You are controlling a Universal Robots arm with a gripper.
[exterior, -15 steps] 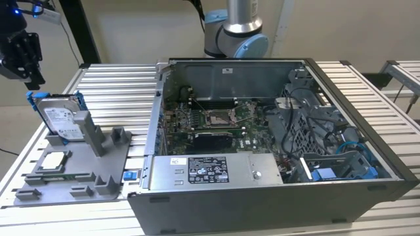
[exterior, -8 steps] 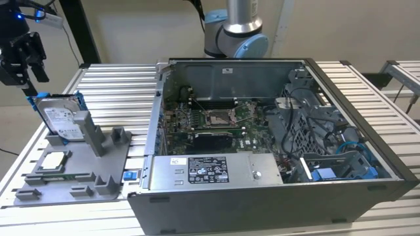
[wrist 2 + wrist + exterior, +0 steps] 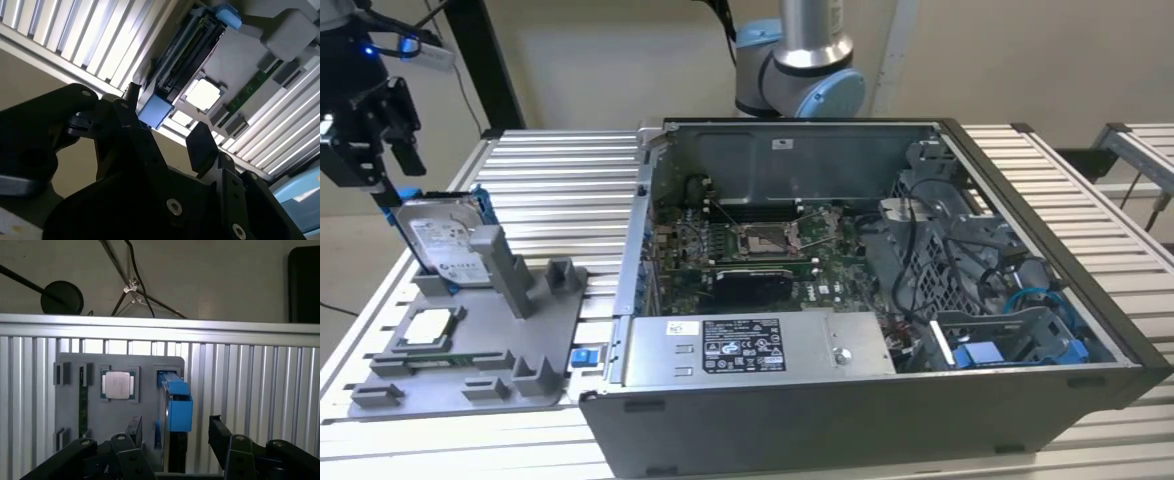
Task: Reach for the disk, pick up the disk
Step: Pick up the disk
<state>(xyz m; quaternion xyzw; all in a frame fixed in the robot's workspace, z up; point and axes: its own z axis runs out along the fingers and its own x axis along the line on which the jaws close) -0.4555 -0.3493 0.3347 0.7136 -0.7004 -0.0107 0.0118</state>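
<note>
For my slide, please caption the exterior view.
Open pincer hovers above the upright disk beside an opened computer case.

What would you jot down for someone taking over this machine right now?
Gripper: jaws open, holding nothing, poised just above the disk.
The disk stands upright in the grey holder tray on the slatted table, to the exterior view's left of the open computer case.
Done: the reach is nearly complete, with the jaws lined up either side of the disk.
Left: the disk is not yet gripped or lifted.
</note>
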